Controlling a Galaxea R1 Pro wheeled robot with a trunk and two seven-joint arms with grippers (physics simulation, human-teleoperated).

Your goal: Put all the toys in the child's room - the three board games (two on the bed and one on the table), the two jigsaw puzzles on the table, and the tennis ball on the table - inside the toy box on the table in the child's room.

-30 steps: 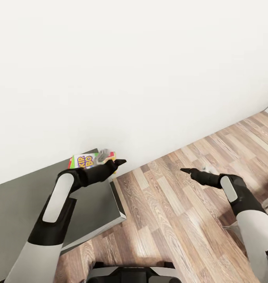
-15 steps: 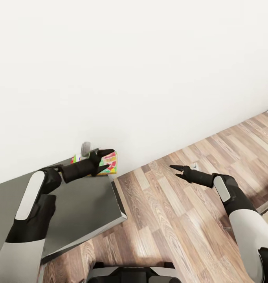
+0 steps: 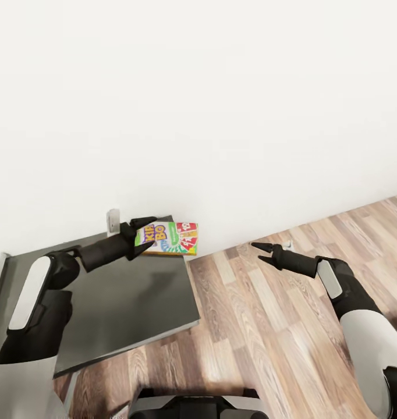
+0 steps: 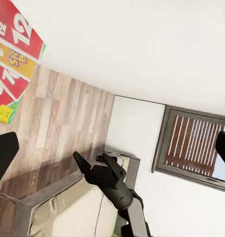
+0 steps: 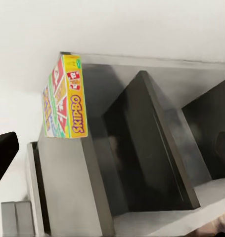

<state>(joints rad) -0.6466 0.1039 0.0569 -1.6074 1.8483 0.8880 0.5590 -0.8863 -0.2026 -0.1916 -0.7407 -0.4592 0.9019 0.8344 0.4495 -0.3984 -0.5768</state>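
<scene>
One wall (image 3: 198, 105) of plain white fills most of the head view, with wood-plank floor (image 3: 268, 326) below it. Next in size is the dark grey surface (image 3: 123, 302) at the left. Above its far corner, the left hand (image 3: 145, 233) is clamped on one end of the SKIP-BO board game (image 3: 172, 238), which sticks out level over the surface, clear of it. The box looks light and stiff, a thin cardboard carton, smooth enough to slip; held by one end it could pivot, so a hold nearer the middle of a long edge seems safer. The right hand (image 3: 258, 252) hangs over the floor, fingers apart and empty, well apart from the game.
</scene>
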